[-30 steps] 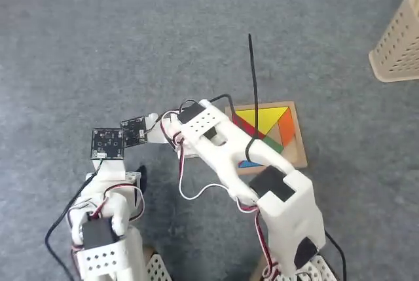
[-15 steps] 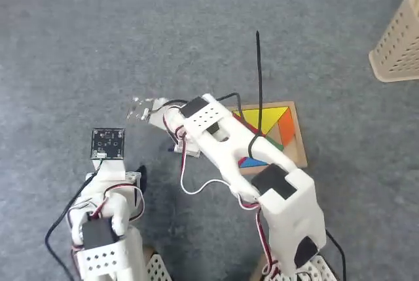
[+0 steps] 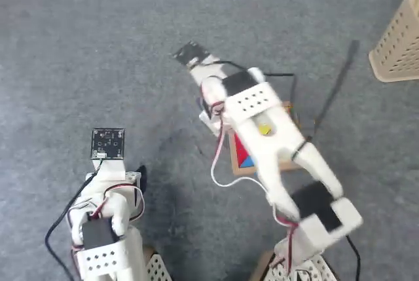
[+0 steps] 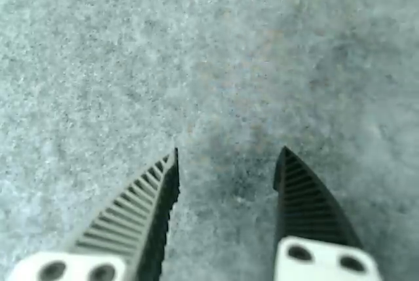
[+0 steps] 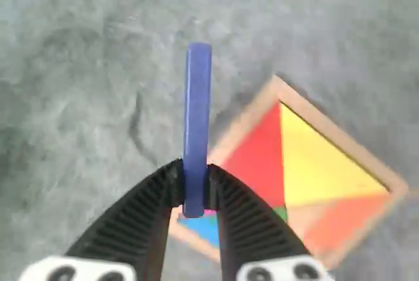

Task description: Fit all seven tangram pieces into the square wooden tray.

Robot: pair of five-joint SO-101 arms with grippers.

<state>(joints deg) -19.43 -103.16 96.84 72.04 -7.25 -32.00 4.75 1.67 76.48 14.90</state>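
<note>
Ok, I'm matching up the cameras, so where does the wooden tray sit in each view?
High view: the tray lies right of centre, mostly under the right arm.
Left wrist view: not in it; the left hand is over grey carpet.
Right wrist view: the tray lies corner-on beyond the right hand, which grips a blue piece.
Shared landmark: the red piece in the tray, seen from the right wrist too.

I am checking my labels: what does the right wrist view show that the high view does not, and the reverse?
Right wrist view: the right gripper shut on a blue piece held edge-on; an orange piece in the tray. High view: the left arm over the carpet, a beige basket. Both: the tray and its red piece.
</note>
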